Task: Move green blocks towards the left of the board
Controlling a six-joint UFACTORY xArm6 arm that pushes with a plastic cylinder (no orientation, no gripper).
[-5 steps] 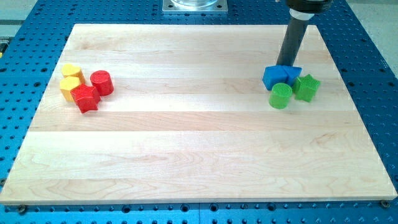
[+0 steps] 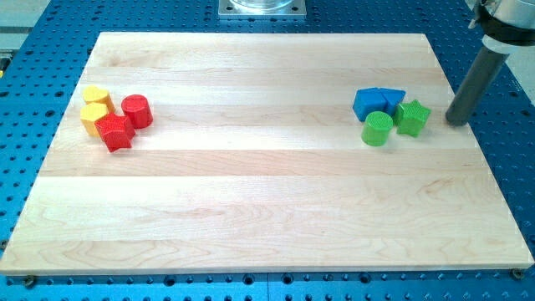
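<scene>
**Green blocks grouped at the view's right, tip beside them**

Pale wood makes up the board (image 2: pixel 267 201), which is laid on a blue perforated table (image 2: pixel 25 50). A metal plate (image 2: pixel 262 7) is seen at the view's top edge, just beyond the board.

Two green blocks are found on the right part of the board. The green cylinder (image 2: pixel 377 129) stands upright, and the green star-shaped block (image 2: pixel 412 117) is set just beside it, to its right and slightly toward the view's top. Whether the two touch cannot be told. Directly above them in the view, a blue block (image 2: pixel 369 103) with a straight-edged outline and a blue triangular block (image 2: pixel 391 97) are placed close together; the blue pair appears pressed against the green pair.

My tip (image 2: pixel 456 122) is seen at the right edge of the board, to the view's right of the green star-shaped block, near it but apart from it. The rod is a plain dark shaft with nothing to spread or close and nothing pinched; it rises toward the view's top right corner.

On the far left of the board, well apart from the green blocks, a cluster of four is gathered: a yellow heart-shaped block (image 2: pixel 96 94), a yellow block (image 2: pixel 94 116) below it, a red cylinder (image 2: pixel 136 111) and a red star-shaped block (image 2: pixel 115 131).
</scene>
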